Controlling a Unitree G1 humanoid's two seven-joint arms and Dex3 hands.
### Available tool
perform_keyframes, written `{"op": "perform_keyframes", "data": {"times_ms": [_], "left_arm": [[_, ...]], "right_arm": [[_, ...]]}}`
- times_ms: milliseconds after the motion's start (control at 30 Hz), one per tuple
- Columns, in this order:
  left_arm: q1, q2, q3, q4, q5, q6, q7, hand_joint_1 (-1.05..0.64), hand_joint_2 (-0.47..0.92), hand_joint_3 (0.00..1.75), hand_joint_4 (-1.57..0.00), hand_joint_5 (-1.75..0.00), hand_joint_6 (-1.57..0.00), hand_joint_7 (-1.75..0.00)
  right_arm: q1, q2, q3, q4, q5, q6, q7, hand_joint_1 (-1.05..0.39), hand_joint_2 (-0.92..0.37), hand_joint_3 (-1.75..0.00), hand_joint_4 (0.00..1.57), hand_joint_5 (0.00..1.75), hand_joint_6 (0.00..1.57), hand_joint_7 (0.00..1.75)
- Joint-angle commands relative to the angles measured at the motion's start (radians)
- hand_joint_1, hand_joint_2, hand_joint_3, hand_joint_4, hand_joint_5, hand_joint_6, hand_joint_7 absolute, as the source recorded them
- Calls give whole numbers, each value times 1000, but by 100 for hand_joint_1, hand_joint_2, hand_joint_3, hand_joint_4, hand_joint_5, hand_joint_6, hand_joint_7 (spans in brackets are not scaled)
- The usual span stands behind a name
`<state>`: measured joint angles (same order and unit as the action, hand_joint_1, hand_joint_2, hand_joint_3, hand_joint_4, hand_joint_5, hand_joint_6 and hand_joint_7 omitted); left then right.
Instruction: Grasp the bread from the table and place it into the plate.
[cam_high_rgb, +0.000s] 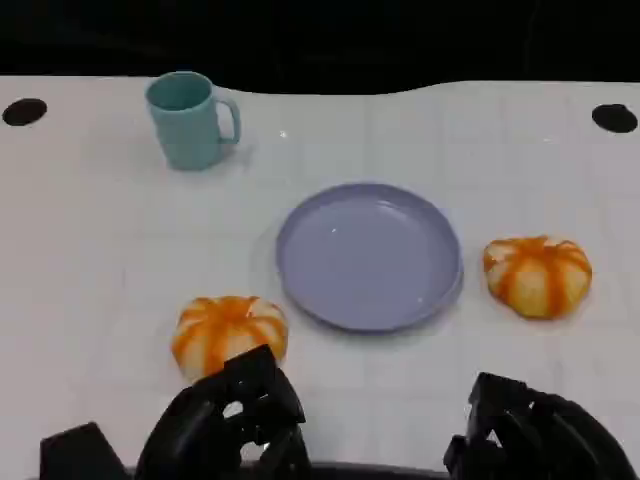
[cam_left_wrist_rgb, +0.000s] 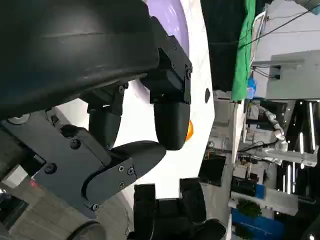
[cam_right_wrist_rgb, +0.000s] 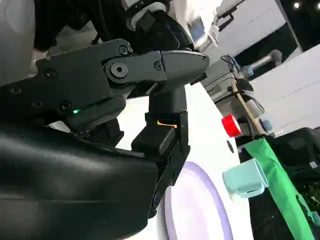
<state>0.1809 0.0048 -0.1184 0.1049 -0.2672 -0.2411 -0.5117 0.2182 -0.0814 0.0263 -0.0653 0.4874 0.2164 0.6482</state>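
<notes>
Two orange-and-white striped bread rolls lie on the white table: one (cam_high_rgb: 230, 333) left of the lilac plate (cam_high_rgb: 368, 255), the other (cam_high_rgb: 538, 275) to its right. My left hand (cam_high_rgb: 230, 420) sits just in front of the left roll with its fingers closed, holding nothing. At the near edge my right hand (cam_high_rgb: 530, 435) is well short of the right roll and is also empty. In the left wrist view an orange sliver of bread (cam_left_wrist_rgb: 189, 131) peeks past a fingertip (cam_left_wrist_rgb: 170, 127), with the plate (cam_left_wrist_rgb: 172, 15) beyond. The right wrist view shows the plate (cam_right_wrist_rgb: 200, 210) past its fingers (cam_right_wrist_rgb: 170, 100).
A teal mug (cam_high_rgb: 190, 120) stands at the back left of the table, also in the right wrist view as the mug (cam_right_wrist_rgb: 245, 177). Two dark round holes (cam_high_rgb: 24, 111) (cam_high_rgb: 613, 118) mark the far corners. Beyond the table's far edge it is dark.
</notes>
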Motion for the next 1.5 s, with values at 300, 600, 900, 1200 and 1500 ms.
{"op": "perform_keyframes", "data": {"times_ms": [300, 600, 900, 1200, 1500], "left_arm": [[-14, 5, 13, 26, -5, -12, -3, -31, 36, 126, -64, -175, -57, -155], [-24, 5, 24, 36, -10, -11, -3, -34, 37, 124, -64, -175, -57, -155], [-27, 17, 31, -1, 18, -5, 17, -35, 48, 102, -56, -172, -58, -139], [-54, 105, 47, -146, 105, 83, 73, -35, 70, 58, -48, -146, -54, -99], [-108, 226, 54, -302, 331, 152, 162, -33, 85, 20, -47, -121, -52, -59]], "right_arm": [[-10, 0, -12, 10, 10, -9, 0, -69, -92, -24, 87, 158, 76, 135], [-17, 7, -5, 10, 2, -9, -11, -71, -92, -24, 87, 159, 77, 135], [-28, 17, 2, 23, -3, -18, -5, -70, -92, -24, 87, 159, 76, 135], [-27, 25, 15, 10, -10, -6, -20, -70, -92, -23, 86, 159, 77, 135], [-31, 26, 29, -5, -28, -5, -47, -71, -92, -24, 86, 161, 78, 137]]}}
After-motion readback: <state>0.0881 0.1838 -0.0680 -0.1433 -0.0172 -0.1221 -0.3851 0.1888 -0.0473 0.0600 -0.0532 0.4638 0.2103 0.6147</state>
